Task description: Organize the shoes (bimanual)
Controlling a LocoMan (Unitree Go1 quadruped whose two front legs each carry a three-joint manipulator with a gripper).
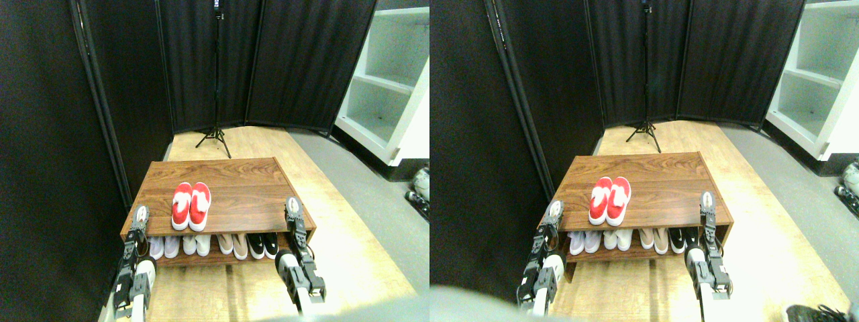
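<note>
The shoes, a bright red pair with white lining, stand side by side and touching on top of the wooden shoe rack, left of its middle. My left gripper is raised at the rack's front left corner, apart from the pair. At the front right edge of the rack my right gripper is held up, well to the right of the pair. Neither gripper holds anything.
On the rack's lower shelf stand white shoes, beige shoes and black shoes. A tripod stands behind the rack before black screens. A white shelf unit is at right.
</note>
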